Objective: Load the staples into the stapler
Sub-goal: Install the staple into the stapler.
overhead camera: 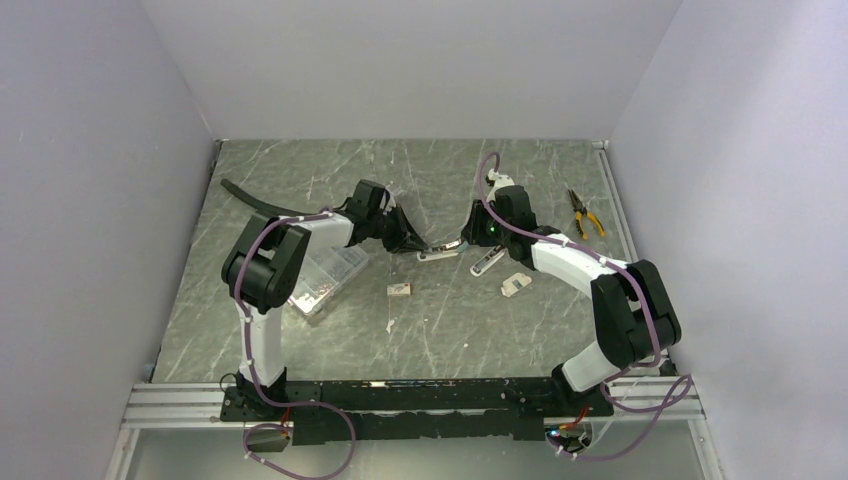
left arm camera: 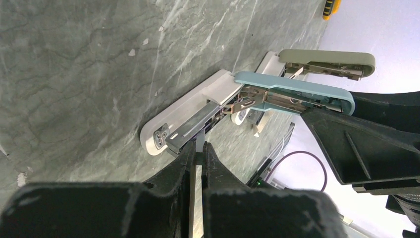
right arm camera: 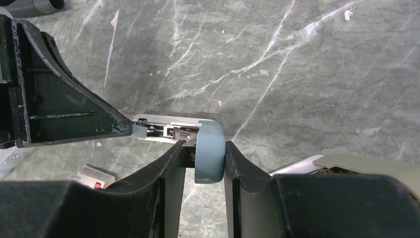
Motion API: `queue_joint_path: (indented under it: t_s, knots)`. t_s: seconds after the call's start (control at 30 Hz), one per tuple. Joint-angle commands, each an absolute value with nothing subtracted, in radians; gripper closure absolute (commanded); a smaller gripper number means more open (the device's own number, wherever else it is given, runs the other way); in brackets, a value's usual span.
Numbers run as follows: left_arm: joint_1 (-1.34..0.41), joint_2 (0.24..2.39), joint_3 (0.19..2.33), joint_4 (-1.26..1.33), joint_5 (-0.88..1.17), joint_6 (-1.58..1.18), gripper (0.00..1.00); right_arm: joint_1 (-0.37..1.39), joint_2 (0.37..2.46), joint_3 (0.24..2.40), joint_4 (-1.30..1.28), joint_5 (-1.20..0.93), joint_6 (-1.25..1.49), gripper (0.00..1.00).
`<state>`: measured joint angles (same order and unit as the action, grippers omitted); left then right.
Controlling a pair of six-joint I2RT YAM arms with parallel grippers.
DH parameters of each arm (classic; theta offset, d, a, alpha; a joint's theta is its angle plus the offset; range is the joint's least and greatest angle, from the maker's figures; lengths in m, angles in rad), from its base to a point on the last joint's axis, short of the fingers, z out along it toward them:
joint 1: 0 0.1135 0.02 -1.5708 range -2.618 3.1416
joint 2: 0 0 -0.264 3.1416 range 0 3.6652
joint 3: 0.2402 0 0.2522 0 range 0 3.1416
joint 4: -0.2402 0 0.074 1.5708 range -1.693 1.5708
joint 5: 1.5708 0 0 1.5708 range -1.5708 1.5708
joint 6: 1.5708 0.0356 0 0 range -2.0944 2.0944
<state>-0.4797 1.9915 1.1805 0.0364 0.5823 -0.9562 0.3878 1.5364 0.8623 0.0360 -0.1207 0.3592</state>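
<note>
The stapler (overhead camera: 437,254) lies on the surface between the two arms. Its blue lid (left arm camera: 297,91) is swung up off the metal magazine (left arm camera: 195,126). The right claw (right arm camera: 204,145) is closed partway around that lid, one finger on each side edge, propping it open. The left claw (left arm camera: 198,148) is all but shut at the magazine's front end, pinching what looks like a thin grey staple strip (right arm camera: 140,131). Whether the strip sits in the channel I cannot tell. The staple box (overhead camera: 400,289) rests near the stapler, on the side toward the arm bases and not touching it.

The strip is probably very light and brittle: glued staples snap if bent or squeezed across the legs. It is best held by its flat sides near the rear and kept in line with the channel. The lid is smooth, stiff plastic on a hinge that likely pushes back, so a grip on its edges could slip. The stapler itself seems light enough to skid under a sideways push.
</note>
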Motion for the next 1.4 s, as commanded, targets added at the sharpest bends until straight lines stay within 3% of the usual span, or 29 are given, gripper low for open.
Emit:
queue_joint_path:
  t_s: [0.0,1.37]
  knots:
    - [-0.483,1.991,1.217,0.041,0.570,-0.954,0.97,0.390,1.497,0.860,0.084,-0.134,0.360,0.66]
    - [-0.472,1.962,1.197,0.080,0.581,-0.982,0.97,0.390,1.502,0.851,0.098,-0.133,0.348,0.65]
